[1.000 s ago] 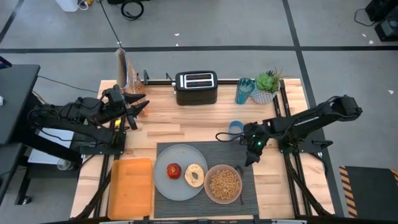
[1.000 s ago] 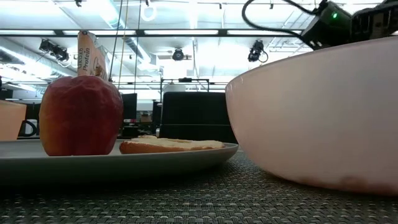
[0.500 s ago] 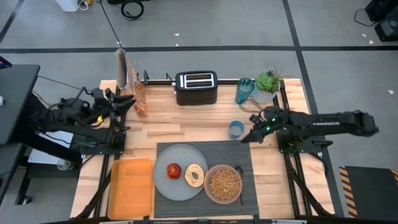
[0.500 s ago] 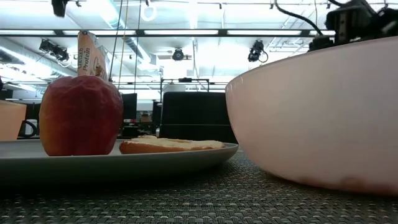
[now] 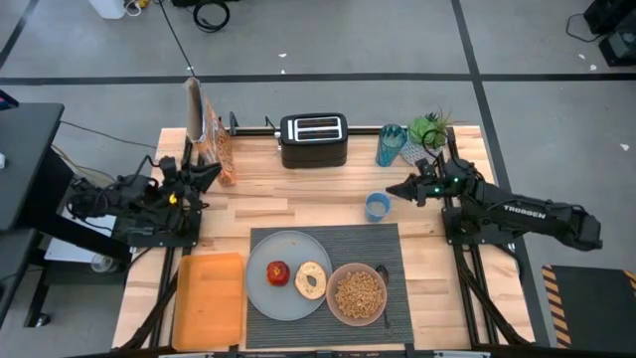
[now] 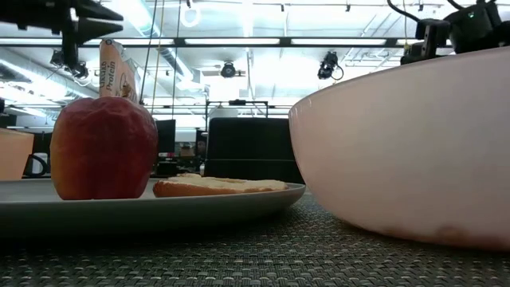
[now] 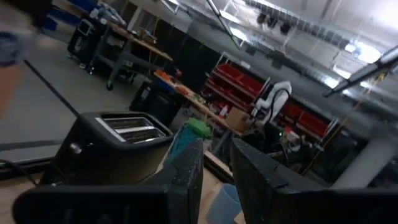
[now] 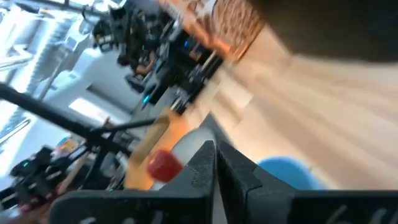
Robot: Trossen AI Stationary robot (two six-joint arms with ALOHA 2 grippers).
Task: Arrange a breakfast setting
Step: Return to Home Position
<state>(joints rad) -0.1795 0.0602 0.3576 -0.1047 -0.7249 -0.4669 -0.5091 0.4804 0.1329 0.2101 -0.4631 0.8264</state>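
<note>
High view: on the mat, the plate bears apple and bagel; the bowl of cereal and the spoon lie to its right. The left gripper, fingers narrowly apart, and the right gripper, fingers together, hover beyond the mat near opposite table edges.

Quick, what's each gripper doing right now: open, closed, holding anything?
Left gripper: open by a narrow gap, holding nothing.
Right gripper: shut, holding nothing.
</note>
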